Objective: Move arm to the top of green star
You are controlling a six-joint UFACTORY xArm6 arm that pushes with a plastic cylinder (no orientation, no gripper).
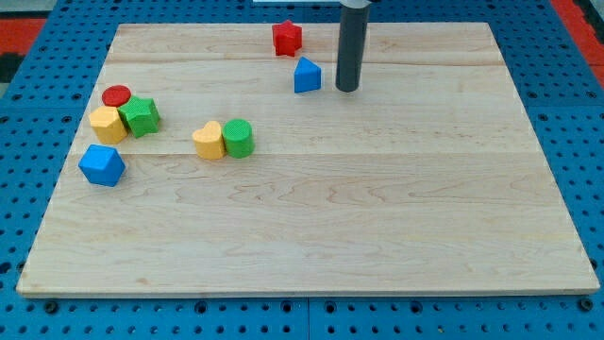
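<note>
My tip rests on the board near the view's top, a bare rod end holding nothing, just to the view's right of the blue triangle with a thin gap between them. Taking the green star as landmark: it sits at the view's left side of the board, well apart from my tip, which lies far to its right and a little higher. The red disc touches the star at its upper left, the yellow block presses against its left, and the blue block lies below and left. To the star's right sit a yellow heart and green cylinder, touching. The red star lies far to its upper right. The blue triangle stands between my tip and the green star. No writing shows anywhere.
</note>
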